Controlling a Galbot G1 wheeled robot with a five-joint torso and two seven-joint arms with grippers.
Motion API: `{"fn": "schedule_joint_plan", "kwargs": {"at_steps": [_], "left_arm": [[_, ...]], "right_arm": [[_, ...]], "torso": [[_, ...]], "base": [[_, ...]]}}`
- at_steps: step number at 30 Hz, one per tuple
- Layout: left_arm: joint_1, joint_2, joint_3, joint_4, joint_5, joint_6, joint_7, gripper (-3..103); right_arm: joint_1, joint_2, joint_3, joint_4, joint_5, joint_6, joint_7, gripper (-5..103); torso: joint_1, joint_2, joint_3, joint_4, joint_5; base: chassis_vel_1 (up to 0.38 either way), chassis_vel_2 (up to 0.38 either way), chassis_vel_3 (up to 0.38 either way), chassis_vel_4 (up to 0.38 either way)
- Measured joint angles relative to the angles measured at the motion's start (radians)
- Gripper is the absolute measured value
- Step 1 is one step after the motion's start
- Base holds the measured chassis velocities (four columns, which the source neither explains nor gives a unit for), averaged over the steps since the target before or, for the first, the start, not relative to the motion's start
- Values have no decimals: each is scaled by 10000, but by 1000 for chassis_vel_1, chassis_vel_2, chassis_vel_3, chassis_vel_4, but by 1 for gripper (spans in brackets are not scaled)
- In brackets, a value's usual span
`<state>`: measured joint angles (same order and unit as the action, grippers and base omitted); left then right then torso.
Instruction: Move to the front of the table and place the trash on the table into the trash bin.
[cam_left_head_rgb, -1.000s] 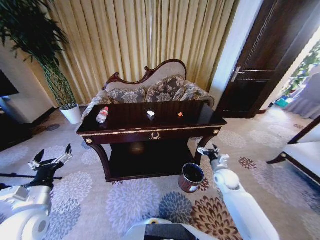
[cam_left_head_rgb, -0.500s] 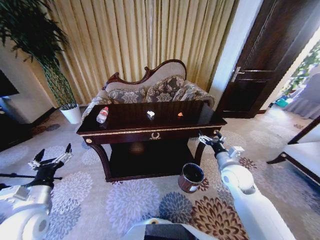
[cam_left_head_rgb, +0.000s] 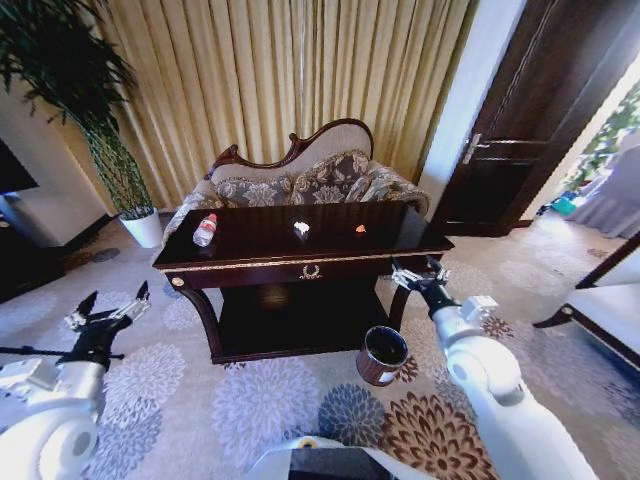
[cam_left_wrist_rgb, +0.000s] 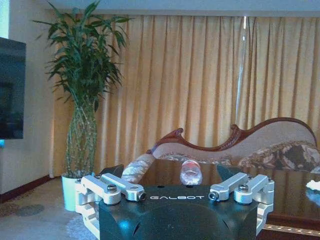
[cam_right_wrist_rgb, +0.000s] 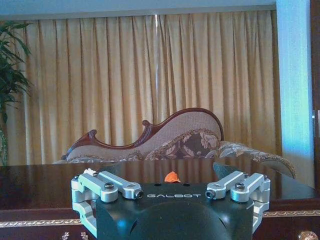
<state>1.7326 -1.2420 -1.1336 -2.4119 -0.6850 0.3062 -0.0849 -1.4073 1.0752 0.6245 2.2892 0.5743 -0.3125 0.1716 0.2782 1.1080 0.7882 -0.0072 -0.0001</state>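
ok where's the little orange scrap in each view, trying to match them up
Head view: the orange scrap lies right of centre on the table.
Left wrist view: not visible.
Right wrist view: it sits just above the gripper body, on the tabletop.
Shared landmark: the carved-back sofa behind the table.

The table (cam_left_head_rgb: 300, 245) top lies open from the front, with 3 small items spread well apart: bottle (cam_left_head_rgb: 205, 230), paper wad (cam_left_head_rgb: 301, 228), orange scrap (cam_left_head_rgb: 360, 229). A sofa (cam_left_head_rgb: 300, 180) stands close behind it. The bin (cam_left_head_rgb: 382, 354) stands on open carpet by the table's right front leg, nothing over its mouth.
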Motion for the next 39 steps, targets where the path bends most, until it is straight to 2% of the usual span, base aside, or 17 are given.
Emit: {"fn": "schedule_joint_plan", "kwargs": {"at_steps": [10,39], "left_arm": [[-220,299,-100,-58,-137,165,175,100],[-165,185,-33,145,-74,-99,373,100]], "right_arm": [[-60,110,-124,-196,-102,-108,-49,100],[133,107,-205,-466,-215,-81,-352,100]], "torso": [[0,0,0,0,1],[0,0,1,0,0]], "base": [[0,0,0,0],[0,0,0,0]]}}
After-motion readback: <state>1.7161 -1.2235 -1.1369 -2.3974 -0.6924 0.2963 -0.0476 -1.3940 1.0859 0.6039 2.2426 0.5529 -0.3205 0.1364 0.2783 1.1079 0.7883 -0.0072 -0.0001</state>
